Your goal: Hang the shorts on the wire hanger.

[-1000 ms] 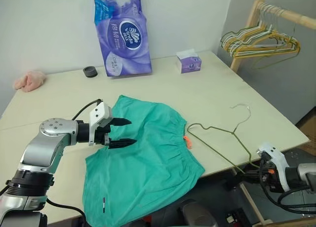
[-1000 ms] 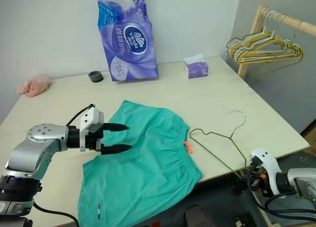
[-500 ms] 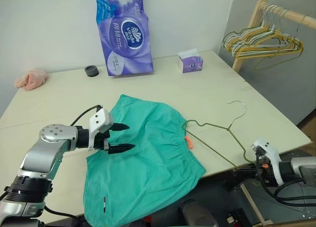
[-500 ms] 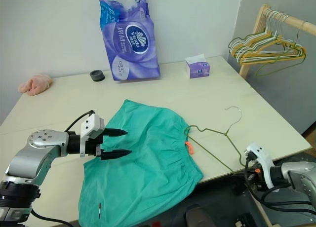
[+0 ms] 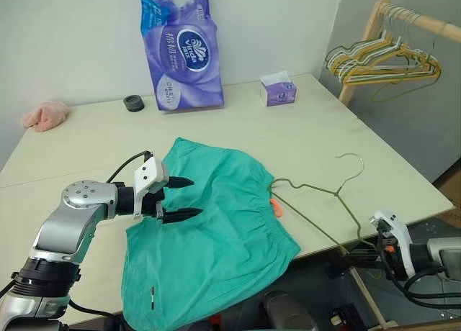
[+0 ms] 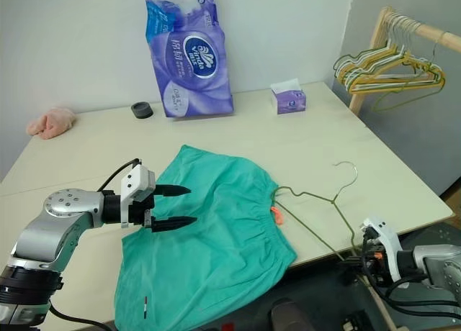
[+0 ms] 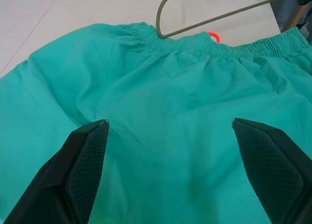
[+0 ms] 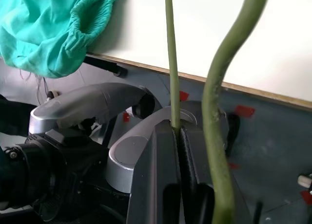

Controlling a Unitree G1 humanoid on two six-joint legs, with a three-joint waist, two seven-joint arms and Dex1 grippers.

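The teal shorts (image 5: 216, 223) lie spread flat on the table, waistband with a small orange tag (image 5: 274, 207) toward the right. My left gripper (image 5: 194, 196) hovers open just over their left part, fingers (image 7: 87, 151) wide apart with only cloth beneath. The wire hanger (image 5: 311, 186) lies to the right of the waistband, hook pointing away from me, one bend close to the tag. Its near corner reaches past the table's front edge. There my right gripper (image 5: 364, 253) is shut on the wire (image 8: 170, 63), which runs out from between the closed fingers.
At the back stand a purple tissue pack (image 5: 184, 47), a small tissue box (image 5: 276, 92) and a black roll (image 5: 132, 103). A pink cloth lump (image 5: 45, 116) lies far left. A wooden rack with bunched hangers (image 5: 382, 57) stands right of the table. The table's front edge (image 5: 328, 243) is beside the right gripper.
The hanger has slid slightly right and toward the front edge with my right gripper over the last half second. The left gripper has stayed open over the shorts.
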